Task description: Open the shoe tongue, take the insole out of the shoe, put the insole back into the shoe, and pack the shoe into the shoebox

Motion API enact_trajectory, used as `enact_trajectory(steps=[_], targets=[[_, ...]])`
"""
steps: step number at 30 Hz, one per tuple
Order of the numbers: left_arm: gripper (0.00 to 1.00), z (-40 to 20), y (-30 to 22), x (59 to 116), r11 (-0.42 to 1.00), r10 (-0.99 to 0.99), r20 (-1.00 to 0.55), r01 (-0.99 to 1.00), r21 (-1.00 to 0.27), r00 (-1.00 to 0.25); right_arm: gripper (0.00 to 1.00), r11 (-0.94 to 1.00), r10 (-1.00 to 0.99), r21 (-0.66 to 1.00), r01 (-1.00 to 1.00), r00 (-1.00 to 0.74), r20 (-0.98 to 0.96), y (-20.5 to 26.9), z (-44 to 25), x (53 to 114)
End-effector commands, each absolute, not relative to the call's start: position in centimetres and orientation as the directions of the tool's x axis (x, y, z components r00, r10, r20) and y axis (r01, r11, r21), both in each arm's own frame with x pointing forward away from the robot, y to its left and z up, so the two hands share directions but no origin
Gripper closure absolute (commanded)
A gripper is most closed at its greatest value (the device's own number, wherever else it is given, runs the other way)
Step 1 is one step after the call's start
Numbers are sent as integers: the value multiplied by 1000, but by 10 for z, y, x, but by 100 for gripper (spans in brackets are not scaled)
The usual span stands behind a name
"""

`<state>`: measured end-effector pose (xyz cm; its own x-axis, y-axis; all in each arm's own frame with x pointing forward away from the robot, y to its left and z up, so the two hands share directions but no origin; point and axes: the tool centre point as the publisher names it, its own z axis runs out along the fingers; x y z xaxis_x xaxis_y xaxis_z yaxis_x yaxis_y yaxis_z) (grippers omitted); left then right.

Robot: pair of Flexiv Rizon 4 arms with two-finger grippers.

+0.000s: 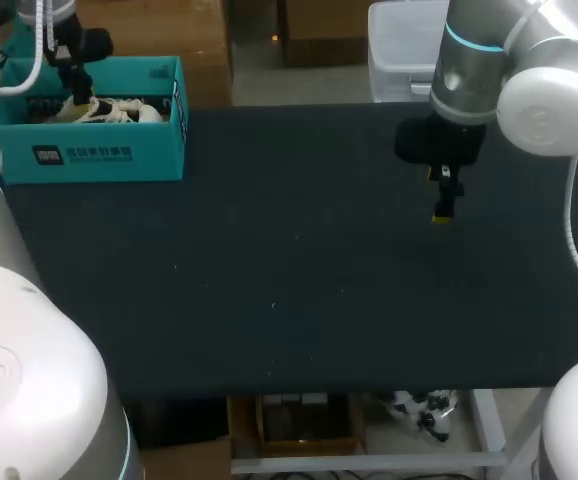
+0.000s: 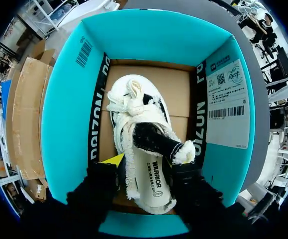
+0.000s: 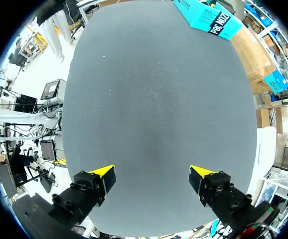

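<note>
Dark counter [image 1: 299, 300], far left corner: shoe [image 2: 143, 144] lying in the shoebox [image 2: 64, 109], long axis running straight away from the left fingers [image 2: 104, 181], which are opening around its heel. Well apart, over the counter's right half, right fingers [image 3: 96, 181] spread, holding nothing.

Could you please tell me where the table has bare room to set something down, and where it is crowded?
The table is bare from the shoebox across to its right edge and to its near edge; only the right gripper hangs over it, open. The far left corner is crowded: the shoebox holds the shoe, with the left gripper over it.
</note>
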<state>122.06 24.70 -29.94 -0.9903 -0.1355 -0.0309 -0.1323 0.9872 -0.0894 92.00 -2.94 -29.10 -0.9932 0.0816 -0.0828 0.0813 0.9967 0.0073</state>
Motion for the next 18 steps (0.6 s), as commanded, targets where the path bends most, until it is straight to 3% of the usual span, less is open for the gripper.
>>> enact_trajectory(steps=[1, 18], targets=[[0, -279, 248, 1218, 987, -116, 121, -128, -101, -986, 0, 997, 81, 8, 81, -993, -82, -30, -291, 920], [0, -202, 189, 1158, 995, -81, -58, -77, -71, -995, 0, 997, 81, 8, 81, -993, -82, -30, -291, 920]])
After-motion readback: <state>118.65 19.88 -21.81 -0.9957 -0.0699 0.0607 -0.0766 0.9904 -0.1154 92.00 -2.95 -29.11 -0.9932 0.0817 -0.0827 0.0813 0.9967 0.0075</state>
